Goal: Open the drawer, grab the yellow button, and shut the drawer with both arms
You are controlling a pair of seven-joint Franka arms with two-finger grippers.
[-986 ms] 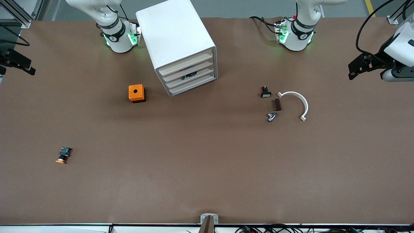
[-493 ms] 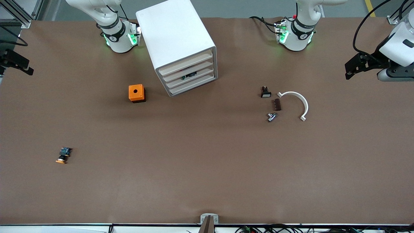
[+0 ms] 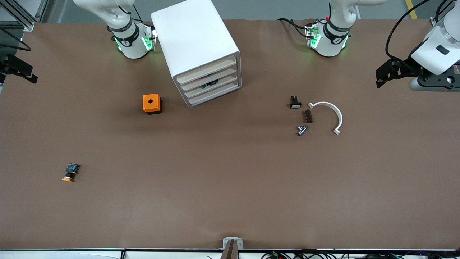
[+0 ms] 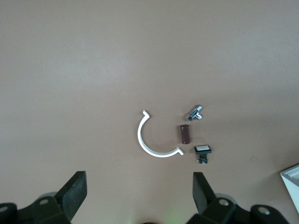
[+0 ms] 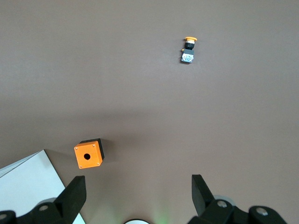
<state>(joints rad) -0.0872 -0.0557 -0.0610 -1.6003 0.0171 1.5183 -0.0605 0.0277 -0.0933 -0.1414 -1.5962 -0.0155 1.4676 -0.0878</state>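
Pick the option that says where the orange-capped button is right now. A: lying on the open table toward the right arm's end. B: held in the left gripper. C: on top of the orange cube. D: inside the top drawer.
A: the button lies alone on the bare table, nearer the front camera than the orange cube, with no gripper near it.

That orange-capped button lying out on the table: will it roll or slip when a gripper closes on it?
The button lies on its side, and its round cap may let it pivot if nudged. Its blocky blue rear probably stops free rolling. It looks small and light, so it could skid on the table.
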